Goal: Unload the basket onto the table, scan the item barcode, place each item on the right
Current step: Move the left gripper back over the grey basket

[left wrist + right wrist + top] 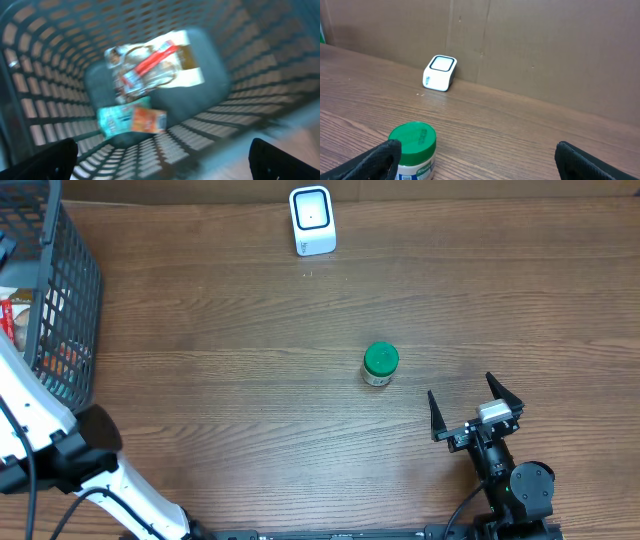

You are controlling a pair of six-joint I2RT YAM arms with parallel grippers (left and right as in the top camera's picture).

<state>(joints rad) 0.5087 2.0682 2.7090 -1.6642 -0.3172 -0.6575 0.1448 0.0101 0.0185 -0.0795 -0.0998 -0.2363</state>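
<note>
Brown wood-grain counter point(250, 380) runs across the whole workspace, backed by a plain brown cardboard wall point(545, 45). At the far edge, close against that wall, sits a small white scanner point(312, 220) with a dark-rimmed window on top.

Near the middle of the counter stands a small jar point(380, 364), upright, with a green lid and a pale label; nothing is touching it. It is well apart from the scanner, nearer my side of the counter.

To the right of the jar, the right end effector point(460, 385) hovers low over the counter with its two dark fingers spread wide and nothing between them. From its own camera the jar point(412, 150) shows just beside the left finger, and the scanner point(439, 73) lies beyond it.

On the left edge stands a dark mesh basket point(70, 300). The white left arm point(30, 410) reaches up toward it. Its wrist camera looks down into the basket point(45, 85), and the left end effector point(162, 142) is spread wide and holding nothing. On the basket floor, blurred, lie a clear packet with a red strip point(150, 65) and a teal and orange box point(132, 120), the box overlapping the packet's lower edge.
</note>
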